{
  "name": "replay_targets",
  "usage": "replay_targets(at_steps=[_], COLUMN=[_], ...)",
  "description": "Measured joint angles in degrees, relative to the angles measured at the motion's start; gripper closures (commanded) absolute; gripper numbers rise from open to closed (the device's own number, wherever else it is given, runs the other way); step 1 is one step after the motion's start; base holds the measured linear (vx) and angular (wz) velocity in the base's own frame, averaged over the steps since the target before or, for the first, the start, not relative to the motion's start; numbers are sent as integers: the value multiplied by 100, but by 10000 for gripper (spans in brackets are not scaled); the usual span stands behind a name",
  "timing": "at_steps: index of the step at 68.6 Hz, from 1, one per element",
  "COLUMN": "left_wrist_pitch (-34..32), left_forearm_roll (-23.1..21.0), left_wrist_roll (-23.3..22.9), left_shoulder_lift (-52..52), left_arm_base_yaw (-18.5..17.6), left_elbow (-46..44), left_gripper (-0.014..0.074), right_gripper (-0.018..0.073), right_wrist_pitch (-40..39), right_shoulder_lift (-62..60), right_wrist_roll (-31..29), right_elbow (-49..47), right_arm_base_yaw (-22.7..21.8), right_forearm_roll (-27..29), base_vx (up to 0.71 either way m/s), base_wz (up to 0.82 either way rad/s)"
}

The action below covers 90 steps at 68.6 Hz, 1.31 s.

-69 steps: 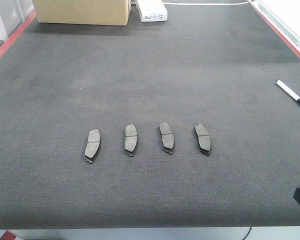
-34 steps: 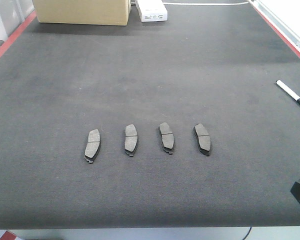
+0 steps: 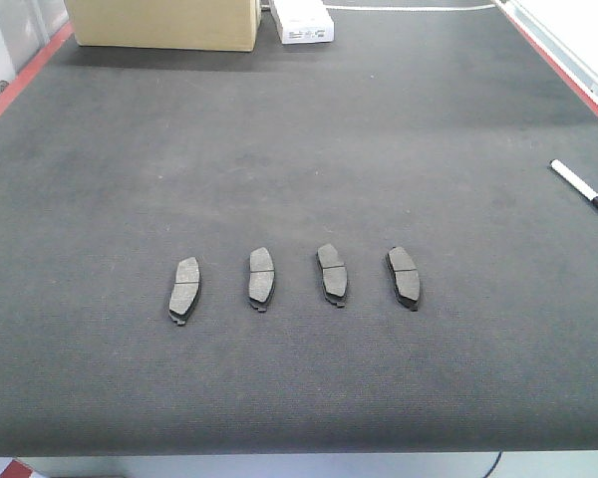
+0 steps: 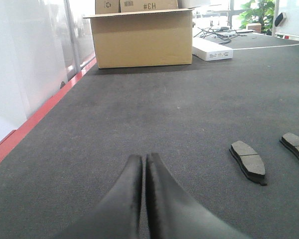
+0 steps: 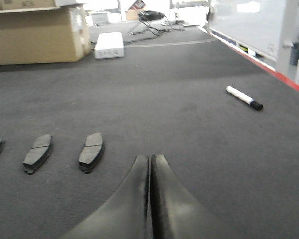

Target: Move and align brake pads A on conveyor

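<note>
Pads: four pads (image 3: 294,279) lie flat in a row across the belt, nearer the table's near edge than its far edge, each running lengthwise from near to far, well apart from one another.
Pad order: leftmost (image 3: 184,290), second (image 3: 261,278), third (image 3: 332,274), rightmost (image 3: 404,277); the leftmost sits a little nearer the near edge than the rest.
Belt: dark rough belt (image 3: 299,149) covering the table, red strips along its left and right edges.
Left hand: (image 4: 143,164) fingers pressed together, holding nothing, held up and pointing level, toward the left edge, a pad off to its right.
Right hand: (image 5: 150,164) fingers pressed together, holding nothing, held up and pointing level, to the right of the row.
Marker: a white marker (image 3: 580,186) with a black cap lies near the right edge.
Far edge: a cardboard box (image 3: 161,22) toward the far left corner, a white box (image 3: 302,21) just right of it.
</note>
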Motion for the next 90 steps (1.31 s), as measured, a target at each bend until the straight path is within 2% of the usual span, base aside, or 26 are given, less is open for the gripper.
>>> replay_targets(at_steps=[11, 90], left_wrist_pitch=[0, 0], left_forearm_roll=[0, 0], left_wrist_roll=[0, 0], left_shoulder_lift=[0, 0], left_arm_base_yaw=[0, 0], left_elbow=[0, 0], left_gripper=[603, 603], right_gripper=[568, 568], right_wrist_pitch=[-201, -235], right_shoulder_lift=[0, 0], right_wrist_roll=[178, 197], right_elbow=[11, 14], right_arm_base_yaw=[-52, -52], right_forearm_roll=[0, 0], base_vx=[0, 0], base_wz=[0, 0])
